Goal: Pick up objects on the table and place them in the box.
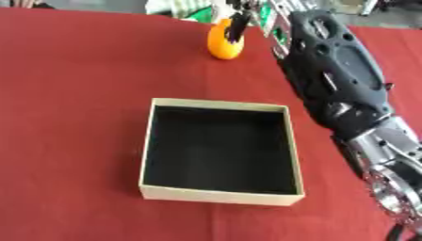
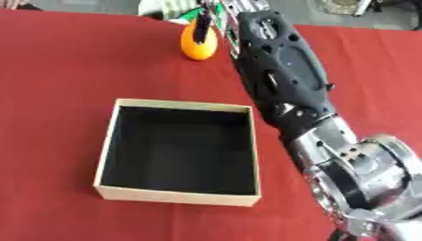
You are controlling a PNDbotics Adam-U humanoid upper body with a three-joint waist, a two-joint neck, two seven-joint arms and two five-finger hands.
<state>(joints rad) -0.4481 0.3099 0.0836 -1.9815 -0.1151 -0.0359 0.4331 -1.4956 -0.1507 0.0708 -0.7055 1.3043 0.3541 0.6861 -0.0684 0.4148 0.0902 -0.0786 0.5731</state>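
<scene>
Matt red cloth covers my desk (image 1: 74, 94). The box (image 1: 216, 196) looks like pale cardboard, matt black inside. The orange fruit (image 1: 223, 47) is smooth, slightly glossy. My forearm (image 2: 284, 70) is black plastic, with bare silver metal below.

The robot's right arm (image 1: 334, 80), a bulky black shell with silver joints near the lower right corner, stretched from there up toward the far edge of the scene. Its right hand (image 1: 237, 26) was at the far end, black fingers (image 1: 236, 31) reaching down at the top of an orange round fruit (image 1: 223, 44). The left arm and hand showed in neither view
</scene>
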